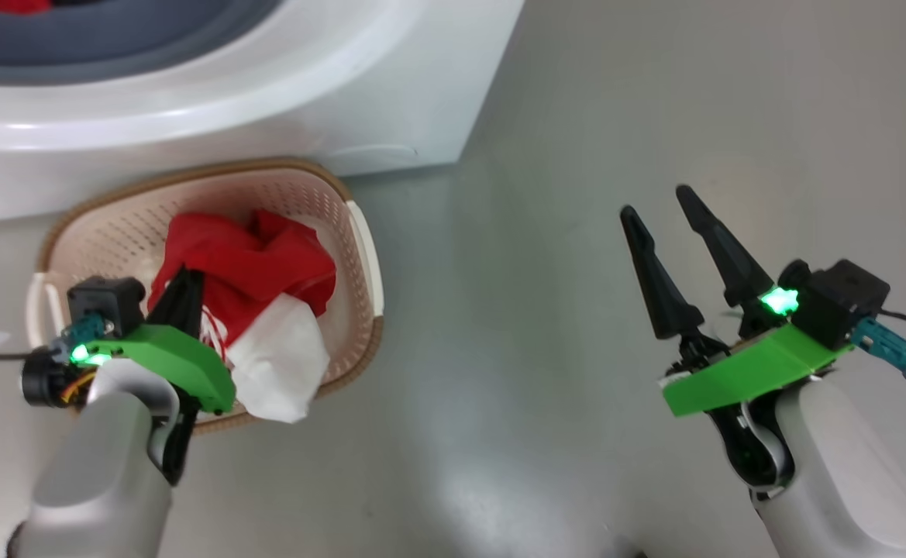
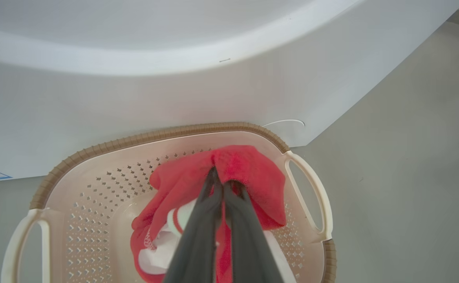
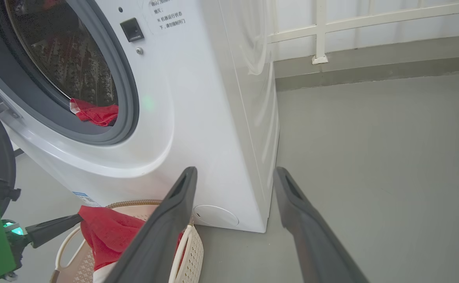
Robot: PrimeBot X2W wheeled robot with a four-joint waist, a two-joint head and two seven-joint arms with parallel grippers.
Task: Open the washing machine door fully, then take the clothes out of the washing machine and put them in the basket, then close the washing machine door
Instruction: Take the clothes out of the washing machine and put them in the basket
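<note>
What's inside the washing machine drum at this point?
Red fabric lies at the front lip, by the grey seal. Behind it the perforated steel drum wall shows. The rest of the drum is dark or out of frame, so more items may be hidden.

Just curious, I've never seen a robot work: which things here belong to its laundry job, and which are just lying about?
Part of the job:
big white front-loading washing machine; red-and-white fabric garment pinched by the left gripper; cream perforated plastic basket; red cloth inside the machine; open right gripper.

Just there:
white railing; grey floor.
</note>
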